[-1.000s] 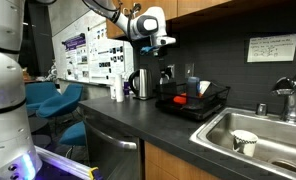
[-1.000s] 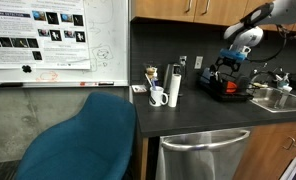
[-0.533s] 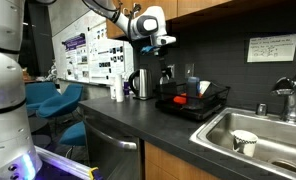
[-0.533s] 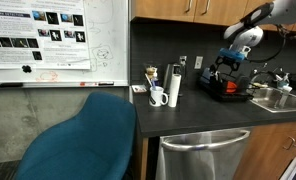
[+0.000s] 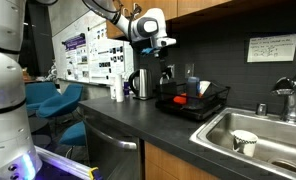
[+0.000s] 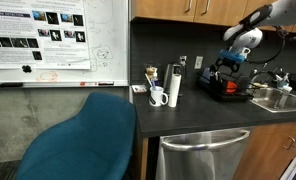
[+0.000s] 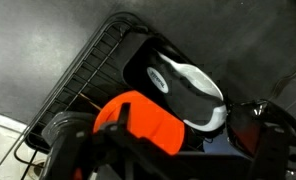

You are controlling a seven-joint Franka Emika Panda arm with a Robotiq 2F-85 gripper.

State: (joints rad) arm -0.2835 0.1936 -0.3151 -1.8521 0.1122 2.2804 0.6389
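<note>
My gripper [image 5: 160,44] hangs in the air above the black wire dish rack [image 5: 214,105] on the dark counter; it shows in both exterior views [image 6: 231,57]. It looks open and empty. In the wrist view the dark jaws [image 7: 168,165] frame the rack's wire rim [image 7: 83,75], which holds an orange item [image 7: 143,120], a black-and-white tool in a black holder and a blue item [image 7: 213,148]. The gripper touches nothing.
A steel kettle [image 5: 141,84] stands beside the rack, with a white mug [image 6: 158,96] near it. A sink [image 5: 278,140] with a cup [image 5: 245,141] and a faucet [image 5: 286,95] lies past the rack. A blue chair [image 6: 83,135] stands by the counter end. Cabinets hang overhead.
</note>
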